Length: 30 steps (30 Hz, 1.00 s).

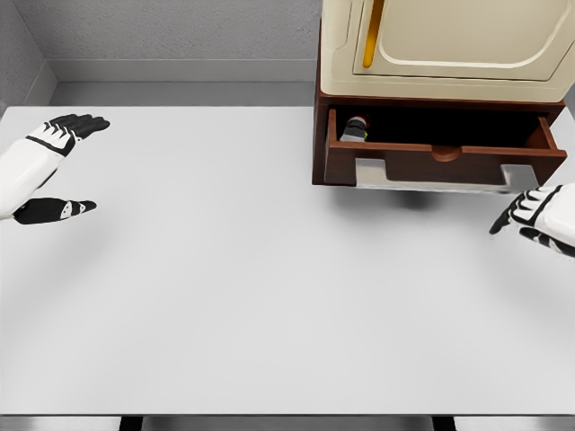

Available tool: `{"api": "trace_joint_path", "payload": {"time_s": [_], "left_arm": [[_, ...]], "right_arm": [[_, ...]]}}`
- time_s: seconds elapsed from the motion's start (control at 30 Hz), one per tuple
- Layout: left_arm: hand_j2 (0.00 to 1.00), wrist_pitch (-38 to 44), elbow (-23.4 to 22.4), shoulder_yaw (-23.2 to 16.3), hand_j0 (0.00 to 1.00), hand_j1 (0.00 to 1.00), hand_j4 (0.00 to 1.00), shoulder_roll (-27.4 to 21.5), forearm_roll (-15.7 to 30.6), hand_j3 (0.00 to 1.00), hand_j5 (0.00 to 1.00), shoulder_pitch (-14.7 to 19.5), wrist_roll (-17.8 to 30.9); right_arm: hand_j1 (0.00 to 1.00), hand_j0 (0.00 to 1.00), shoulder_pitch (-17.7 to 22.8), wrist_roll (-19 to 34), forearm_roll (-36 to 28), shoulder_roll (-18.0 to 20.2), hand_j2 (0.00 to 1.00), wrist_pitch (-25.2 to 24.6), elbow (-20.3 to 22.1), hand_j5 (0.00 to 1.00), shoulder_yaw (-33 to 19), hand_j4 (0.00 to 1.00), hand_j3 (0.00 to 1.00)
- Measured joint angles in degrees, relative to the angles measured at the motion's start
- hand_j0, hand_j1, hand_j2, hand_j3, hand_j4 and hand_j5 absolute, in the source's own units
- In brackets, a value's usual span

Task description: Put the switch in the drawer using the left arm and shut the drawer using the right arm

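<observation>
— Tabletop (252, 296) first: white and broad across the near part of the view. What sits at its edges?

— The right hand (536, 218) shows at the right edge, fingers spread and relaxed, gripping nothing, just below the drawer's right corner. The left hand (56, 171) shows at the far left, thumb and fingers held apart, holding nothing, well apart from the cabinet.

— And farther back?

— The brown drawer (431, 162) stands pulled out from under a cream cabinet (449, 54) with a yellow handle.

— Where is the switch?

— The switch (354, 129) lies inside the drawer, in its left end, close to the left wall.
</observation>
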<state>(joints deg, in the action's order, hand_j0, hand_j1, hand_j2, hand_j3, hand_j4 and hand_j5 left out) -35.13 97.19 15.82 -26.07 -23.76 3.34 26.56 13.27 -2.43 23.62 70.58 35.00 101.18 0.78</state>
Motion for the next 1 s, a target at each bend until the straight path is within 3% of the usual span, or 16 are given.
{"api": "trace_joint_path", "payload": {"time_s": [0.3,0.6,0.8,1.0], "left_arm": [[1.00,0.0,-0.1,0.2,1.00,1.00,1.00,0.0,0.0,1.00,1.00,0.0,0.0],[1.00,0.0,-0.2,0.4,1.00,1.00,1.00,0.0,0.0,1.00,1.00,-0.1,0.0],[1.00,0.0,-0.2,0.5,1.00,1.00,1.00,0.0,0.0,1.00,1.00,-0.1,0.0],[1.00,0.0,-0.3,0.6,1.00,1.00,1.00,0.0,0.5,1.00,1.00,-0.5,0.0]], "right_arm": [[0.63,0.63,-0.5,0.0,0.2,-0.5,0.63,0.0,0.0,0.63,0.2,0.63,0.63],[0.63,0.63,-5.7,0.0,0.5,-3.7,0.63,0.0,0.0,0.63,2.6,0.63,0.63],[0.63,0.63,-5.7,-0.5,-4.2,-4.7,0.63,0.1,-0.1,0.63,4.5,0.63,0.63],[0.63,0.63,-5.8,-0.1,1.1,-5.7,0.63,0.0,0.0,0.63,5.9,0.63,0.63]]}}
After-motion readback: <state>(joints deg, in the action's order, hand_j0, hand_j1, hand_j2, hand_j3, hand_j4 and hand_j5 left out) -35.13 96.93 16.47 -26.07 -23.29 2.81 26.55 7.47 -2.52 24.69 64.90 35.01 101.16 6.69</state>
